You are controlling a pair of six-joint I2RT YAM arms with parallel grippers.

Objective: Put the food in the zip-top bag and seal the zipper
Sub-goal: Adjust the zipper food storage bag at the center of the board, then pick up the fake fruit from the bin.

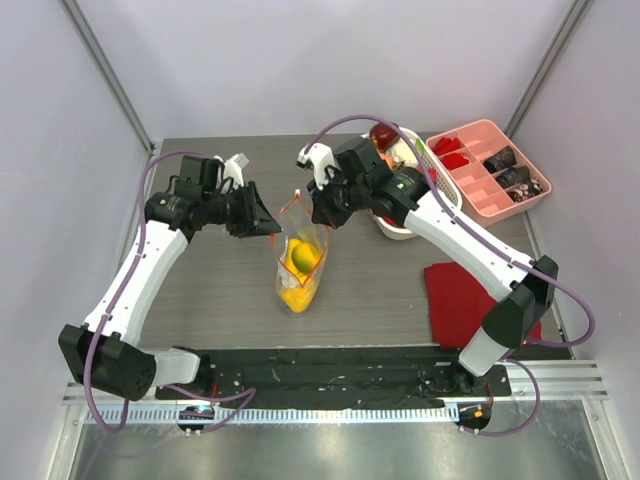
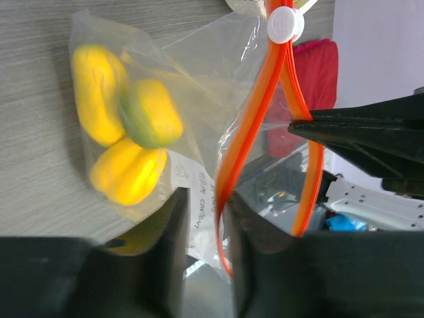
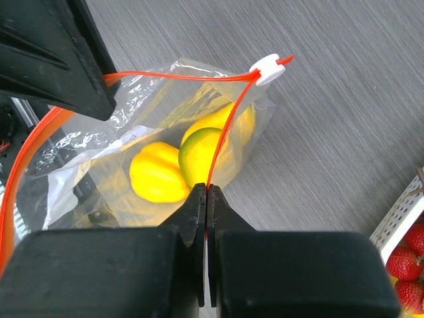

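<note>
- Three pieces of food [image 2: 149, 112], two yellow and one green, lie inside the bag [image 2: 212, 66], which is on the table between the arms.
- The right gripper [image 3: 207, 189] is clamped on one lip of the zipper [image 3: 227, 129].
- The left gripper [image 2: 205, 205] stands part open, with the other lip between its fingers.
- The mouth gapes, so sealing is not yet done.
- Farther back, strawberries [image 3: 401, 262] sit in the basket [image 1: 398, 230]; loading looks unfinished.

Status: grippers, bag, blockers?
Right gripper shut on zipper. Left gripper jaws apart astride other rim. Zip-top bag unsealed, three food pieces inside. Nothing across mouth.
</note>
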